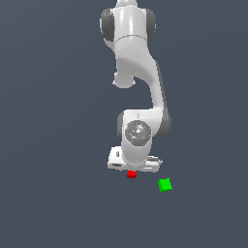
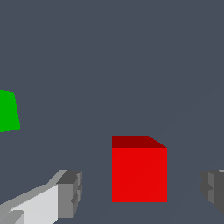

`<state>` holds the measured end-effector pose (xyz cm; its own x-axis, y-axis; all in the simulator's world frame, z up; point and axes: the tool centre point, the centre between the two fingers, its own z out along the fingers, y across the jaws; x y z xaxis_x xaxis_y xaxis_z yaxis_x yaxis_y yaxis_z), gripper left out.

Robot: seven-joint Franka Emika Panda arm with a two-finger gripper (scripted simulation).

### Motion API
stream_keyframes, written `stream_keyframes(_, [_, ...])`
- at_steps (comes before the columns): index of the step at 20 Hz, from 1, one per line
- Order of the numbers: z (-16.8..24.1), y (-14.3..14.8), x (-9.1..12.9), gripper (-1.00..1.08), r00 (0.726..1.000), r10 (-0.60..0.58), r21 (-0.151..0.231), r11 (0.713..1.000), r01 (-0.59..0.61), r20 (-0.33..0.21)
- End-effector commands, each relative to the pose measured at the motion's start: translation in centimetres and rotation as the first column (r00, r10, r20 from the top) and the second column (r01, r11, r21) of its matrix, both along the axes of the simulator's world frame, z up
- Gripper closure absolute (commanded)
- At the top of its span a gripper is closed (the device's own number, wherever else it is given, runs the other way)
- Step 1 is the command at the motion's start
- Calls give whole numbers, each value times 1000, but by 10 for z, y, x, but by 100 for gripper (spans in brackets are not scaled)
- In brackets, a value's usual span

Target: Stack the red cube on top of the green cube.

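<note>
The red cube (image 1: 131,174) lies on the dark floor, mostly hidden under the white hand in the exterior view. The wrist view shows the red cube (image 2: 139,173) between the two grey fingertips, with a gap on each side. My gripper (image 2: 142,188) is open around it; one fingertip (image 2: 70,192) and the other fingertip (image 2: 213,188) touch nothing. In the exterior view the gripper (image 1: 131,170) sits low over the cube, its fingers hidden by the hand. The green cube (image 1: 165,184) rests on the floor a short way to the exterior view's right of the red one, and the green cube (image 2: 8,110) is cut by the wrist picture's edge.
The white arm (image 1: 138,87) reaches down from the top of the exterior view and stands over the red cube. A plain dark grey floor (image 1: 58,193) surrounds both cubes, with no other objects in sight.
</note>
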<state>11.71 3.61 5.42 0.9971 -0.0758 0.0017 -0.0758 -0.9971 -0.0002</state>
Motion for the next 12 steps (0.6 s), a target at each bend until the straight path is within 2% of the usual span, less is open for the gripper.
stream_keyframes(1, [-14, 0, -1, -92, 1000, 0, 0, 1000, 0, -2])
stream_keyframes(6, [-34, 0, -1, -92, 1000, 0, 0, 1000, 0, -2])
stream_keyframes(11, [-34, 0, 1, -92, 1000, 0, 0, 1000, 0, -2])
stream_keyframes(12, [-34, 0, 1, 108, 1000, 0, 0, 1000, 0, -2])
